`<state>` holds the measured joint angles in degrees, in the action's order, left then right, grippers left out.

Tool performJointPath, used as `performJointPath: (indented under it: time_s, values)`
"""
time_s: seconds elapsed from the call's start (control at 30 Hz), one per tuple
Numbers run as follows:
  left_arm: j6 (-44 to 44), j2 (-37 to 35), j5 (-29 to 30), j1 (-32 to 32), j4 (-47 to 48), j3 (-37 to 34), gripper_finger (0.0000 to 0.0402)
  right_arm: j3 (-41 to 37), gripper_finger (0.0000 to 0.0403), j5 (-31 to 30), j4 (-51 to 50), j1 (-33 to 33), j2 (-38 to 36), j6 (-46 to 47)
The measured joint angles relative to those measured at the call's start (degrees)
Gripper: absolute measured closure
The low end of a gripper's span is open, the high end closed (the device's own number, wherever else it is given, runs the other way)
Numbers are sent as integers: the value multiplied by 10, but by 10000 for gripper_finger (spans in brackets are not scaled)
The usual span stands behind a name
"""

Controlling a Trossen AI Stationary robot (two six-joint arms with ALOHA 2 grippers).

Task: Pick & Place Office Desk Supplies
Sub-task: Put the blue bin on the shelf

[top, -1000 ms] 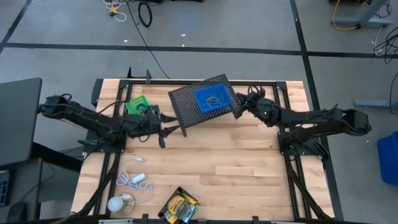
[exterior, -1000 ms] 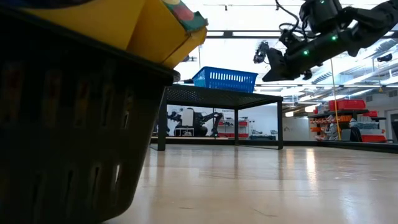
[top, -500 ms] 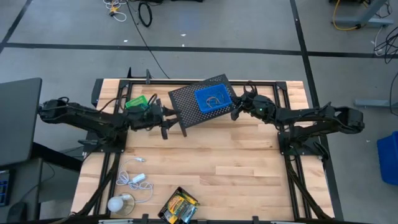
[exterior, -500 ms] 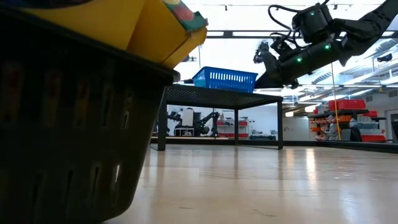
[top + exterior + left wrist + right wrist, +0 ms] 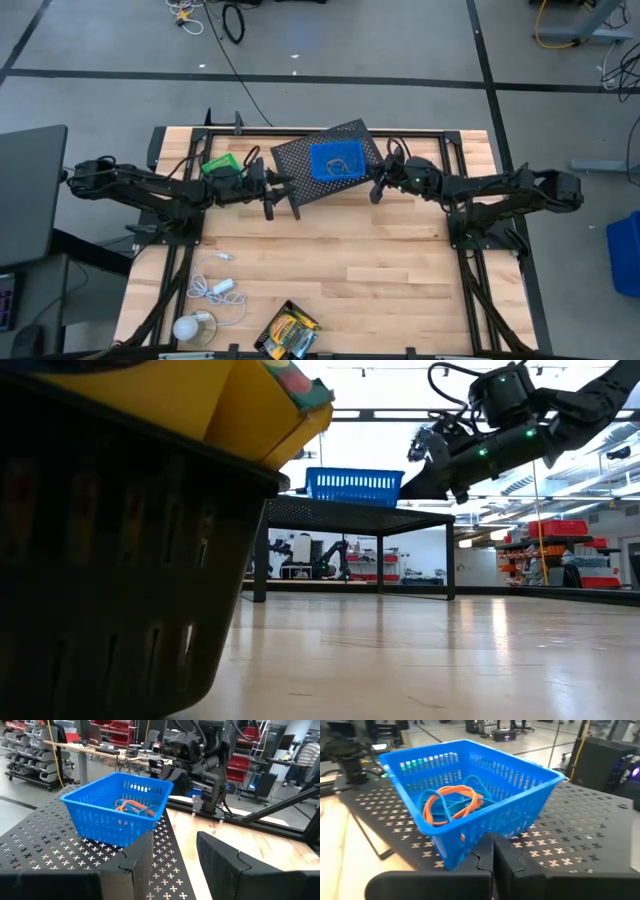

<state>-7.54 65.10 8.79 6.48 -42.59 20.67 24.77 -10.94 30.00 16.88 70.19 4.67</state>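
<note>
Blue plastic basket holding orange and blue loops sits on a black perforated metal stand at the table's far centre. Left gripper has its fingers parted at the stand's left edge, holding nothing visible. Right gripper is fully closed at the stand's right edge.

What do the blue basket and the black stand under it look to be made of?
Blue basket: likely moulded plastic, with a uniform colour and thin slotted walls. Black stand: probably matte painted sheet metal, flat, punched with regular cross-shaped holes. Orange loop inside: probably rubber, thin and bent.

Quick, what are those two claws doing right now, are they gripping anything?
Left gripper: jaws apart at the black perforated stand's edge, not gripping it.
Right gripper: jaws shut and empty, by the blue basket.
</note>
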Motion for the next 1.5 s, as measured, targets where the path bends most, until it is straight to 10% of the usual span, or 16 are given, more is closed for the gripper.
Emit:
performJointPath:
  time_s: [0.93, 1.5]
  values:
    - [11, -6, -9, -1, -11, 0, 240, 188, 403, 101, -21, -82, 202, -50]
    - [26, -28, -9, -1, -5, 0, 240, 188, 403, -239, -133, -95, 153, 37]
